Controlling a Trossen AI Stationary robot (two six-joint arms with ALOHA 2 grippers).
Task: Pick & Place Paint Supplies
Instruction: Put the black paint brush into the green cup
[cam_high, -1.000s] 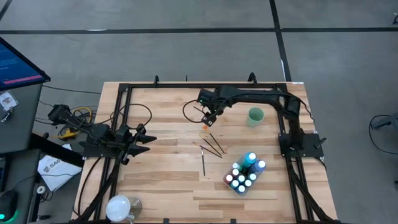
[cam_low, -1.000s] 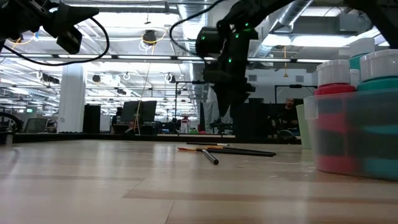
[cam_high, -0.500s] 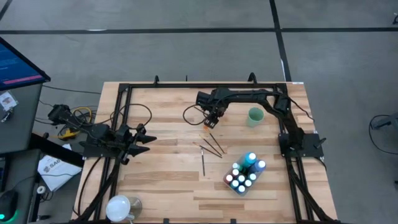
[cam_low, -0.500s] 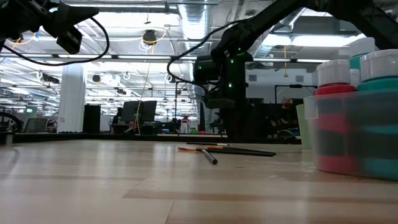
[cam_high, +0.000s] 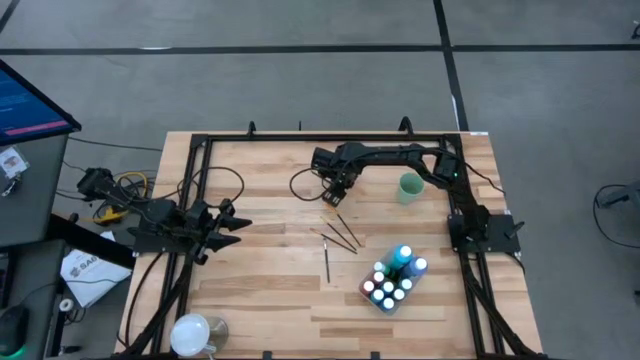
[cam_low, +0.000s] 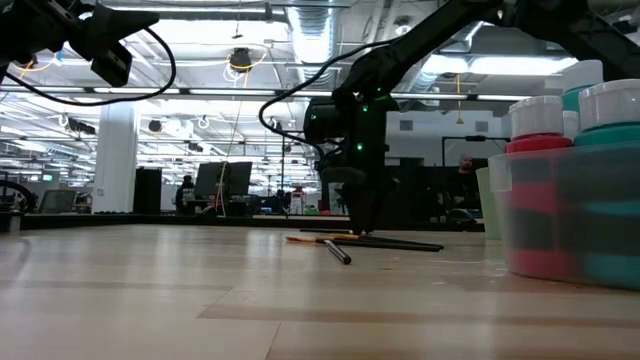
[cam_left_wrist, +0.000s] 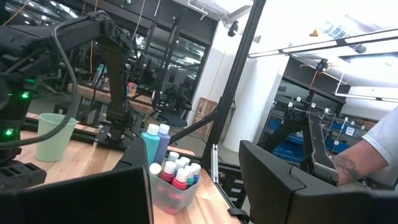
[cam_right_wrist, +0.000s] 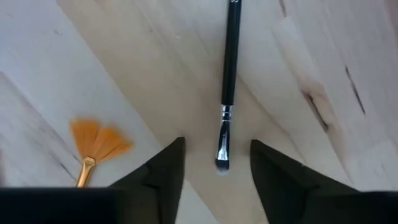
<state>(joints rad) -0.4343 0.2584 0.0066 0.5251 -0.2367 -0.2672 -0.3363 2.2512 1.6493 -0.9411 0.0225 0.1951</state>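
My right gripper (cam_high: 331, 196) is open and low over the table, pointing down. In the right wrist view its fingers (cam_right_wrist: 163, 167) stand on either side of the bristle end (cam_right_wrist: 222, 160) of a black-handled paintbrush (cam_right_wrist: 231, 56) lying flat, apart from it. An orange fan brush (cam_right_wrist: 101, 142) lies beside it. More dark brushes (cam_high: 343, 234) lie on the table nearer the near edge. Paint bottles stand in a clear tub (cam_high: 393, 280). My left gripper (cam_high: 238, 222) waits open at the table's left.
A pale green cup (cam_high: 410, 187) stands to the right of my right gripper. A black cable loops over the table near the far edge (cam_high: 305, 180). A white round object (cam_high: 192, 332) sits at the near left corner. A person's arm (cam_left_wrist: 367, 155) shows beyond the table.
My right gripper has come down from well above the table until its fingertips are at the tabletop over the brushes, shifting slightly toward the table's left. The brushes and the tub have stayed where they were.
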